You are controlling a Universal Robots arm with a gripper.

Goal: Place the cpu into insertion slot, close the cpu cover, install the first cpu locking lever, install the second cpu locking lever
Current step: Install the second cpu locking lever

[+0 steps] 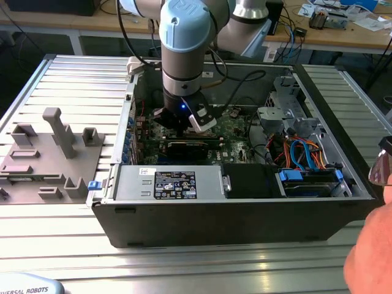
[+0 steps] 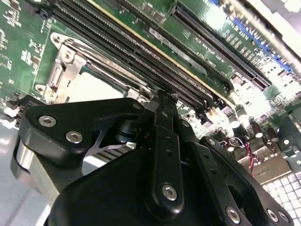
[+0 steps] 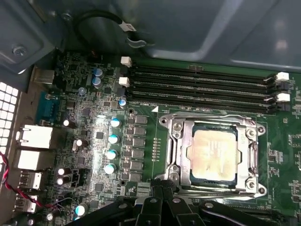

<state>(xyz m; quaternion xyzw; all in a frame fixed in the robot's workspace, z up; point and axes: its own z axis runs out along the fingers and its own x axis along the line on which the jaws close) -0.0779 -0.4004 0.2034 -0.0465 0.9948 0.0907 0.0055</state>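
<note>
Silver-topped, the cpu [image 3: 214, 151] already sits in the insertion slot [image 3: 237, 187], with the cpu cover [image 3: 186, 146] lying flat around it. The tool [image 3: 162, 200] hovers just beside the socket's edge; it holds nothing. Judging by this, the locking-lever step is in hand, calling for a precise hooking push.

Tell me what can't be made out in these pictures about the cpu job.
- Socket in the second wrist view: partly behind the gripper, and its middle is glared white.
- Cpu and cover in the exterior view: behind the arm.
- Levers: whether latched, too fine to tell.
</note>
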